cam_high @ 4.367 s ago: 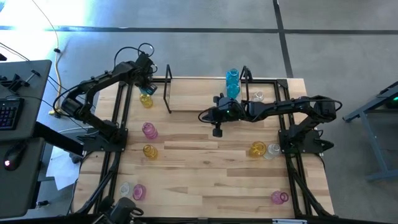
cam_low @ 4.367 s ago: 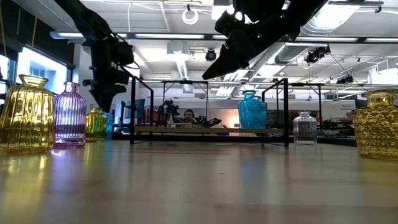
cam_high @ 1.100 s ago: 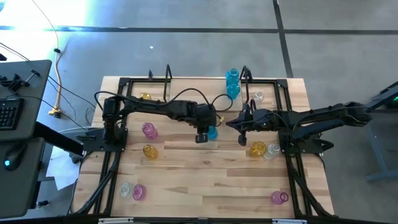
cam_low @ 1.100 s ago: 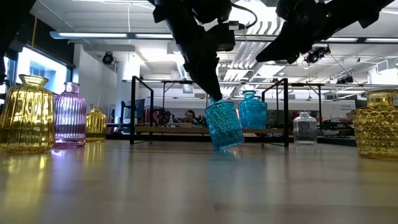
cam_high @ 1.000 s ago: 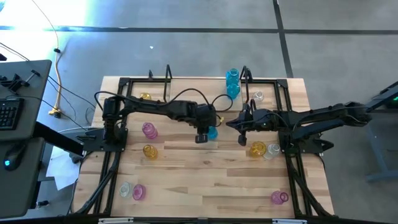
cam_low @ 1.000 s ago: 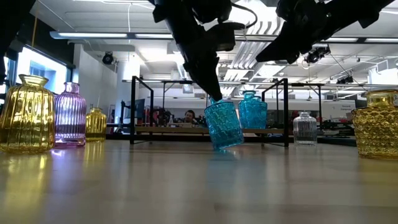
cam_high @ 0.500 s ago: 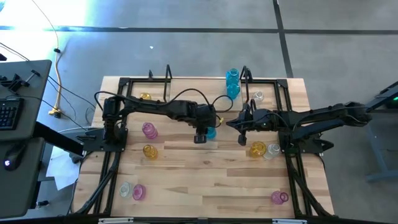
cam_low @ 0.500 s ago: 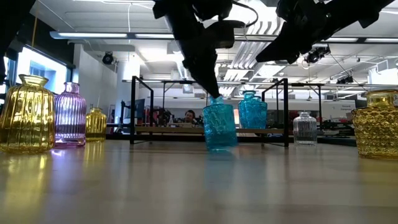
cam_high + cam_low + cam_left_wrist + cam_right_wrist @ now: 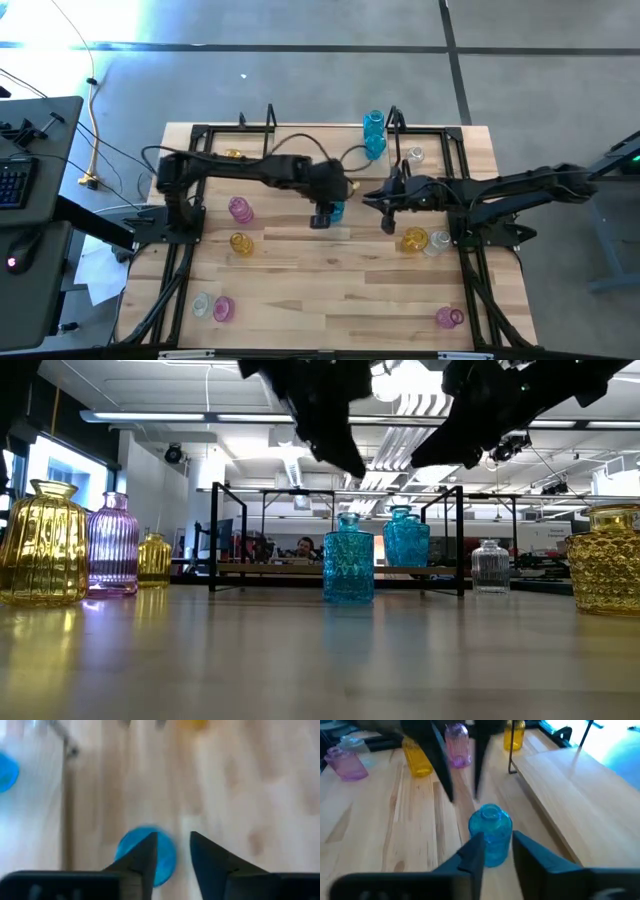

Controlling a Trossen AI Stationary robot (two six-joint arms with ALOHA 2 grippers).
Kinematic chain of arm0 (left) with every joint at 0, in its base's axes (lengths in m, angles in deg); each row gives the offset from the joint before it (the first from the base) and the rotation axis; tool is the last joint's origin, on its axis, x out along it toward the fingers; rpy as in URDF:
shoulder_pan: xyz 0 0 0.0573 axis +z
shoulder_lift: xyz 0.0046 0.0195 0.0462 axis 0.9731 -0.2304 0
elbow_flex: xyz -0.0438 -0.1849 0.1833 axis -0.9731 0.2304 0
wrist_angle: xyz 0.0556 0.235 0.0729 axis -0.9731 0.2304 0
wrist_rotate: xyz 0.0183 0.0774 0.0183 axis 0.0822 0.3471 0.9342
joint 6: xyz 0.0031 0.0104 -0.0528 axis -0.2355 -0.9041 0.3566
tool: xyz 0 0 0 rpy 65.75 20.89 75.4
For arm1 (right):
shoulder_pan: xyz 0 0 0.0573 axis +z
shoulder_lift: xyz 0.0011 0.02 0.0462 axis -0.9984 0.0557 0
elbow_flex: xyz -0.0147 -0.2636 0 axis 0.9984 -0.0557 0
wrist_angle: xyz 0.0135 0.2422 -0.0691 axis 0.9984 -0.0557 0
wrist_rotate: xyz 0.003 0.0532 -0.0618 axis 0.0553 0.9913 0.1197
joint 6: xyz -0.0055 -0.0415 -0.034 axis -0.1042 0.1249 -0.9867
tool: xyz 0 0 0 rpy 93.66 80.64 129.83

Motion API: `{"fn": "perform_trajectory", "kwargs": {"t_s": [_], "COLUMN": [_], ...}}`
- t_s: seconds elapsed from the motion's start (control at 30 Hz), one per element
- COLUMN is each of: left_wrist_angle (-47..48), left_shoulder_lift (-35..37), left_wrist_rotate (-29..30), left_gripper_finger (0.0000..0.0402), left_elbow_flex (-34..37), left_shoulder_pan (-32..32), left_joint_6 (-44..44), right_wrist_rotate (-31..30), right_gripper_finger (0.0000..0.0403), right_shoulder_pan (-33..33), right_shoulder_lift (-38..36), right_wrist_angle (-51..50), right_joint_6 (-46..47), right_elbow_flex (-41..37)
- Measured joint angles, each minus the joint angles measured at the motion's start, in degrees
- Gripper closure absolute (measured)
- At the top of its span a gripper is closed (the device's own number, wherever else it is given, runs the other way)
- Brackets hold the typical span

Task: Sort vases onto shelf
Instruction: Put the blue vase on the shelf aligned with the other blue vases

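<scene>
No text, label, brand, number or sign can be read in any of the views.
</scene>
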State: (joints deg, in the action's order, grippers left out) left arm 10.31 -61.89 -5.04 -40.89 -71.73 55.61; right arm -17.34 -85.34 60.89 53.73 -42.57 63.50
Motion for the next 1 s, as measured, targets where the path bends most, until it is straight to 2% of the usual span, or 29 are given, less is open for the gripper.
{"fn": "perform_trajectory", "kwargs": {"t_s": [0.07, 0.23, 0.37, 0.5, 0.7, 1.0], "left_wrist_angle": [-7.01, -29.30, -43.92, -55.49, -61.32, -61.66], "left_shoulder_lift": [4.32, 16.91, 25.38, 32.56, 40.26, 44.52], "left_wrist_rotate": [-3.18, -5.09, -5.12, -3.19, 2.61, 5.29], "left_gripper_finger": [0.0340, 0.0395, 0.0393, 0.0391, 0.0398, 0.0401], "left_elbow_flex": [5.81, 23.02, 35.62, 45.61, 55.25, 60.05], "left_shoulder_pan": [0.76, 2.54, 2.65, 2.67, 2.79, 3.02], "left_joint_6": [1.18, 6.69, 10.53, 11.87, 12.01, 12.02], "right_wrist_rotate": [-0.10, -2.80, -5.35, -5.52, -5.61, -8.88], "right_gripper_finger": [0.0284, 0.0200, 0.0146, 0.0119, 0.0114, 0.0122], "right_shoulder_pan": [0.15, 1.08, 1.21, 1.21, 1.08, 0.95], "right_shoulder_lift": [1.88, 9.39, 15.51, 20.77, 28.44, 34.64], "right_wrist_angle": [1.74, 10.05, 16.10, 21.89, 24.46, 24.14], "right_joint_6": [0.78, 1.29, 1.75, 2.05, 2.05, 4.09], "right_elbow_flex": [0.00, 0.00, 0.35, 1.28, 5.36, 9.44]}}
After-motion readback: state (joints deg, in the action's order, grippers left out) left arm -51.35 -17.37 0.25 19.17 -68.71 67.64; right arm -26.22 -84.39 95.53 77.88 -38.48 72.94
